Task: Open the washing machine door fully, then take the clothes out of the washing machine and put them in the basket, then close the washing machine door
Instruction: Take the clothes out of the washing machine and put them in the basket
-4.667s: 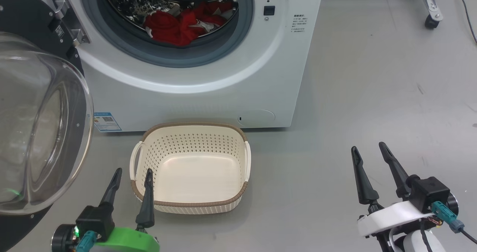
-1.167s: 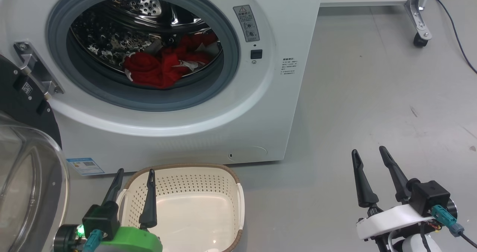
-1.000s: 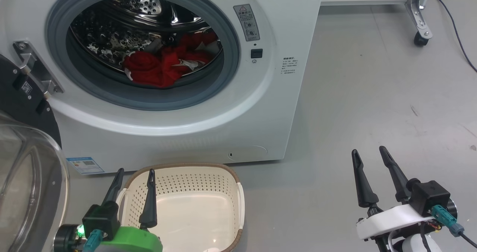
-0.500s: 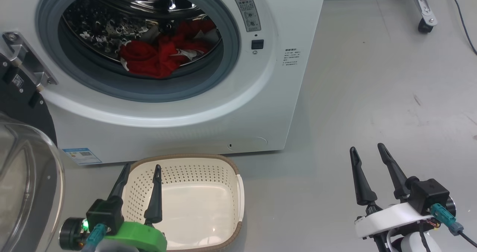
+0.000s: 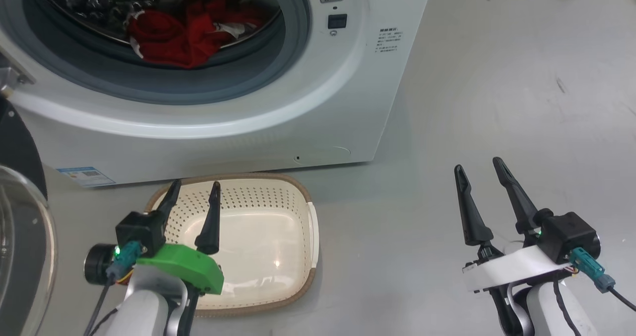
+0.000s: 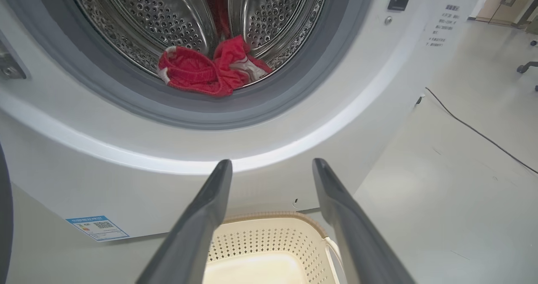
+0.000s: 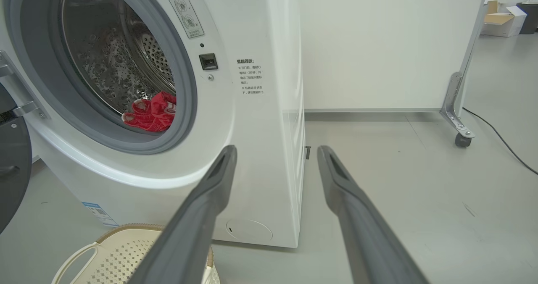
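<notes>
**Washing machine** (image 5: 248,127): glossy white front-loader standing on the grey floor (image 5: 497,102). A grey rubber ring surrounds its round porthole. The left wrist view adds the perforated steel drum (image 6: 269,15) with raised ribs.

**Washing machine door** (image 5: 22,246): swung open at the machine's left, with a black rim and a bulging clear glass bowl.

**Clothes** (image 5: 179,33): crumpled red fabric with white trim, a soft heap at the bottom of the drum, near its front lip.

**Basket** (image 5: 263,197): cream perforated plastic, a rounded rectangle with a brown woven-look rim. It sits on the floor at the foot of the machine's front.

**Left gripper** (image 5: 196,183): two dark tapered fingers on a green mount, spread apart and holding nothing, above the basket's left end.

**Right gripper** (image 5: 476,163): white mount, fingers likewise parted and empty, over the floor beyond the machine's front right corner.

**Writing:**
- A blue label (image 5: 84,176) with a QR code sits at the front's lower left corner.
- A warning sticker (image 7: 180,9) with pictograms is beside the porthole.
- A block of Chinese print (image 7: 250,76) is probably a notice, but it is too small to read.

**Right wrist view adds:** the machine's plain side, a castor (image 7: 460,139) and a black cable (image 7: 500,141).
</notes>
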You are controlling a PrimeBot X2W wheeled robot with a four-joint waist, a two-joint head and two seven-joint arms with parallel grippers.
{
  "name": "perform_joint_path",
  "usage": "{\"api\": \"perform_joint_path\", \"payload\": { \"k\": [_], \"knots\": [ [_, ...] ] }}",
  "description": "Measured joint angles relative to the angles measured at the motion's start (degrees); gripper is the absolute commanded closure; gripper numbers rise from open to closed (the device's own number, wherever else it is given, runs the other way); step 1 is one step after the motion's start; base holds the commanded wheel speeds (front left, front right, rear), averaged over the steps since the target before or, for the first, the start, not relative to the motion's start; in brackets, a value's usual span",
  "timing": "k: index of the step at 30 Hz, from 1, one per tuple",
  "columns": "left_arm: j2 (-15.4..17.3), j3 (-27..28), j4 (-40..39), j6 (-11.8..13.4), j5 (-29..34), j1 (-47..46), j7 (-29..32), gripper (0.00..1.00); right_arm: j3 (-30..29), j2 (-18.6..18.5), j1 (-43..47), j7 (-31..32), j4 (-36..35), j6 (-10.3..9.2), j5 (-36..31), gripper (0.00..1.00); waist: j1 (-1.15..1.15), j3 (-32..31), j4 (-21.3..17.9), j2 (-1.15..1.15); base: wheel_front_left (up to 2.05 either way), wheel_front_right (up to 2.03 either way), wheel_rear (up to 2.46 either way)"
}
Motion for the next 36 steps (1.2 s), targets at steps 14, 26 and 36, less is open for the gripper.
{"api": "perform_joint_path", "payload": {
  "k": [14, 26, 36],
  "knots": [
    [2.74, 2.98, 6.30, -2.93, -2.55, -16.90, 7.28, 0.00, 2.90, -0.12, -6.39, -0.01, -1.87, 0.00, 1.41, 0.00, 0.00, 10.15, -3.45, 0.00, 0.00, 0.00, 0.00],
    [9.09, 4.99, 9.18, -4.82, -3.19, -30.76, 15.17, 0.00, 5.04, -0.16, -10.50, -0.01, -2.15, 0.00, 4.64, 0.00, 0.00, 16.93, -8.08, 0.00, 0.00, 0.00, 0.00],
    [14.19, 6.94, 11.28, -5.52, -4.13, -40.62, 22.15, 0.00, 6.20, -0.16, -12.90, -0.01, -2.30, 0.00, 7.72, 0.00, 0.01, 20.77, -11.90, 0.00, 0.00, 0.00, 0.00]
  ]
}}
